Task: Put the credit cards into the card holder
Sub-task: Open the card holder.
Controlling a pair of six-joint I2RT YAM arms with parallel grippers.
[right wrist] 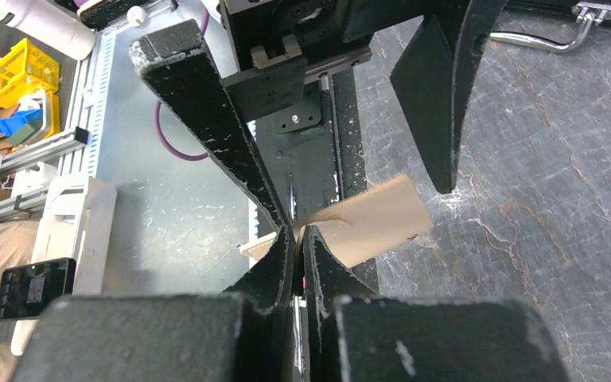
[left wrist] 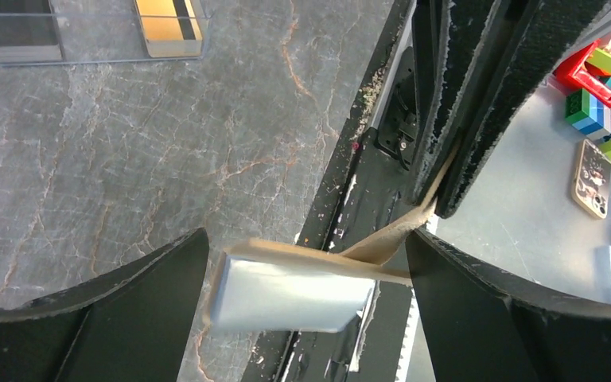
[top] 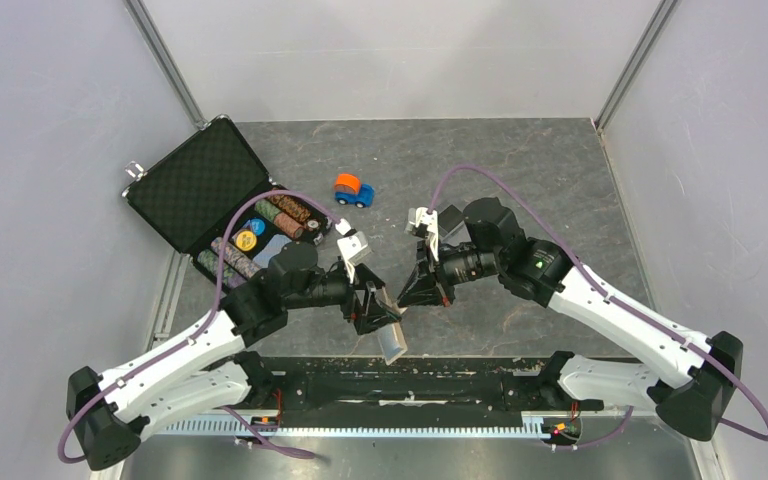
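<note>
The beige card holder hangs over the table's front edge with a light blue credit card lying in it. My right gripper is shut on the holder's flap, and its fingers pinch the beige strip from above in the left wrist view. My left gripper is open, one finger on either side of the holder. In the top view both grippers, left and right, meet just above the holder. A gold credit card with dark stripes stands in a clear box.
An open black briefcase with poker chips sits at the back left. A small orange and blue toy car stands behind the grippers. The clear box rests on the grey tabletop. The black base rail runs along the front edge.
</note>
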